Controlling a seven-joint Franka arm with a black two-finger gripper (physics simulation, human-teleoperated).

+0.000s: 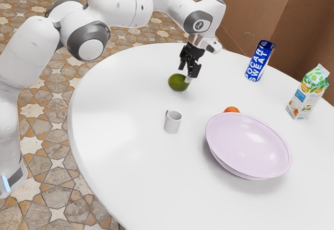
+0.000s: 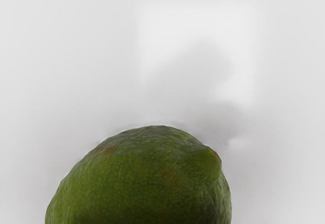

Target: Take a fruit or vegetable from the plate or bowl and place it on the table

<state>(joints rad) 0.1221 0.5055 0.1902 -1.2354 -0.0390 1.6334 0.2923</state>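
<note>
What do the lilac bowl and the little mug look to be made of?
Lilac bowl: smooth and glossy, with soft bright highlights; glazed ceramic or plastic, can't tell which. Mug: smooth, satin-looking pale gray, softly shaded; perhaps ceramic, though painted metal is possible.

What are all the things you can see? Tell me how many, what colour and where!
Green fruit: one, green, right at the gripper's lower end.
Cup: one, pale grey, on the table, between the green fruit and the bowl.
Bowl: one, light purple, on the table.
Orange fruit: one, orange, partly hidden behind the bowl's rim.
Can: one, blue with white letters, standing on the table.
Carton: one, white, green and orange, near the can.
Table: one, white, under these things.
Floor: one, brown, grey and cream tiles, below the table.
Wall: brown, behind the table.
Arm: one, white and grey, from the exterior view's left.
Gripper: one, black, on the arm's end.
</note>
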